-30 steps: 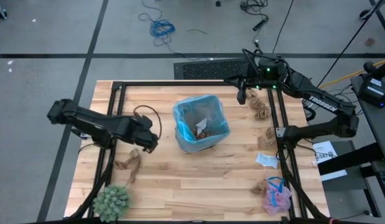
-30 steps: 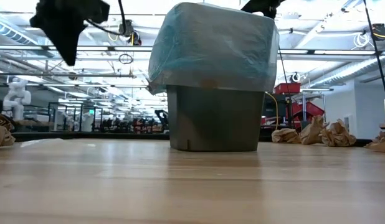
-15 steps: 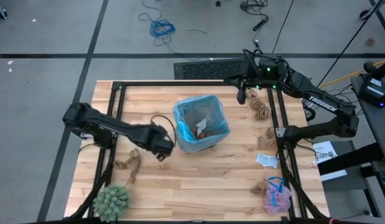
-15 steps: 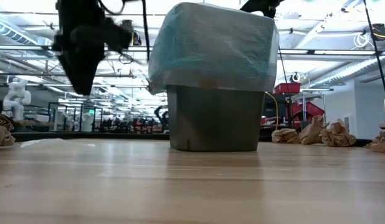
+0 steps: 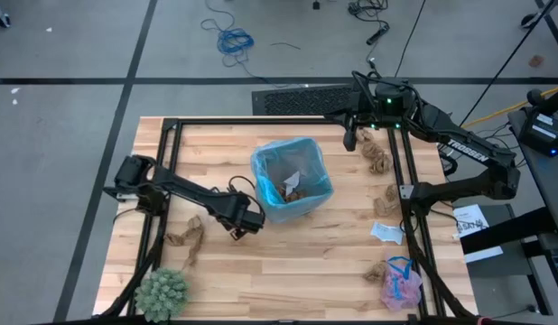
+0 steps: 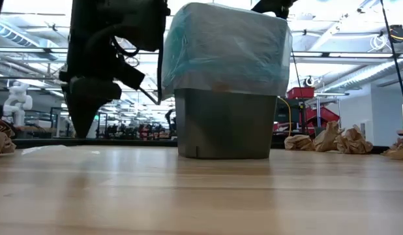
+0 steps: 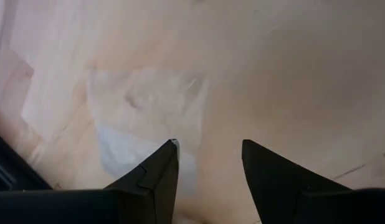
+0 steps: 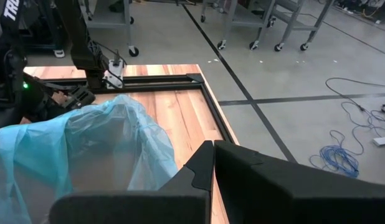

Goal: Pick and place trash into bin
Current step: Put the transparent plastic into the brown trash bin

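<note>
Trash, a brown wad (image 5: 187, 237), lies on the bench just outward of the left end effector (image 5: 240, 233), which is empty, fingers apart, and nearer than the right.

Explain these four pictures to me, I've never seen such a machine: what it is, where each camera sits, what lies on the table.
Two dark robot arms work at a wooden table. One picture looks straight down, one looks level along the tabletop, and two come from cameras on the wrists. In the middle stands the bin, lined with a blue bag. The left gripper hangs beside it, jaws open and empty. The right gripper waits at the far edge, jaws shut. Brown paper wads, a white scrap, a pink mesh puff and a green plant lie around.
</note>
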{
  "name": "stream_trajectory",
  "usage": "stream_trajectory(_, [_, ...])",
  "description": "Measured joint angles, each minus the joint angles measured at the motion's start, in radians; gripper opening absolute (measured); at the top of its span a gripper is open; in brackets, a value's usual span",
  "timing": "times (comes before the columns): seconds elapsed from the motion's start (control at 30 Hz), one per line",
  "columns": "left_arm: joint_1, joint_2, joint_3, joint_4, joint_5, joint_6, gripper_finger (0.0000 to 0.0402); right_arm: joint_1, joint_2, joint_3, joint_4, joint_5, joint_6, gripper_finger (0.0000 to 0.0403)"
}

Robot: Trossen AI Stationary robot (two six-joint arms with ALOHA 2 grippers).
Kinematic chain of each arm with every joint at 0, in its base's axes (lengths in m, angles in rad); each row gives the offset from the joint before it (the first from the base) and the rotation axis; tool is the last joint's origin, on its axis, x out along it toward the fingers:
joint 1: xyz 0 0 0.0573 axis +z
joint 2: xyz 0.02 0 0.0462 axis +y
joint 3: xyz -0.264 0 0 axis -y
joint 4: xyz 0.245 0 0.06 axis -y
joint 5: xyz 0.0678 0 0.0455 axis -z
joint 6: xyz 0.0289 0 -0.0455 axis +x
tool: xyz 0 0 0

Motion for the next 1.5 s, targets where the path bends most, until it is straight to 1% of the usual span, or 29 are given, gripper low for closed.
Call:
stream_trajectory(0.07, [-0.002, 0.013, 0.0, 0.017, 0.0, -0.001, 0.0173, 0.0, 0.0, 0.0, 0.0, 0.0, 0.0, 0.0006])
stream_trajectory(0.17, [-0.008, 0.047, 0.001, -0.01, -0.016, -0.002, 0.0173, 0.0, 0.0, 0.0, 0.0, 0.0, 0.0, 0.0006])
stream_trajectory(0.43, [-0.021, 0.184, 0.007, -0.049, -0.03, -0.003, 0.0173, 0.0, 0.0, 0.0, 0.0, 0.0, 0.0, 0.0006])
stream_trajectory(0.6, [-0.034, 0.253, 0.004, -0.159, -0.098, -0.009, 0.0173, 0.002, 0.0, 0.0, 0.0, 0.0, 0.0, 0.0006])
stream_trajectory(0.7, [-0.036, 0.273, 0.0, -0.174, -0.14, -0.033, 0.0172, 0.002, 0.0, 0.0, 0.0, 0.0, 0.0, 0.0006])
stream_trajectory(0.8, [-0.028, 0.275, -0.036, -0.15, -0.156, -0.058, 0.0156, 0.002, 0.0, 0.0, -0.001, 0.0, 0.001, 0.0006])
stream_trajectory(0.9, [-0.023, 0.274, -0.07, -0.114, -0.146, -0.101, 0.011, 0.002, 0.0, 0.0, -0.001, 0.0, 0.001, 0.0006])
stream_trajectory(1.0, [-0.022, 0.248, -0.079, -0.08, -0.123, -0.121, 0.0035, 0.002, 0.0, 0.0, 0.0, 0.0, 0.01, 0.0006])
stream_trajectory(1.03, [-0.022, 0.229, -0.081, -0.069, -0.122, -0.126, 0.0018, 0.002, 0.0, 0.0, 0.0, 0.0, 0.012, 0.0006])
stream_trajectory(1.07, [-0.022, 0.204, -0.082, -0.063, -0.122, -0.137, 0.0011, 0.002, -0.001, 0.0, 0.0, 0.0, 0.012, 0.0006])
stream_trajectory(1.2, [-0.011, 0.098, -0.073, -0.008, -0.12, -0.192, 0.0003, 0.002, -0.009, 0.0, 0.002, 0.0, 0.012, 0.0006])
stream_trajectory(1.33, [-0.005, -0.036, -0.066, -0.032, -0.161, -0.253, 0.0002, 0.002, -0.015, 0.0, 0.002, 0.0, 0.004, 0.0006])
stream_trajectory(1.4, [0.0, -0.099, -0.05, -0.07, -0.18, -0.278, 0.0001, 0.002, -0.017, 0.0, 0.007, 0.0, 0.003, 0.0006])
stream_trajectory(1.5, [0.002, -0.184, 0.009, -0.164, -0.213, -0.301, 0.0001, 0.002, -0.025, 0.0, 0.009, 0.0, 0.003, 0.0006])
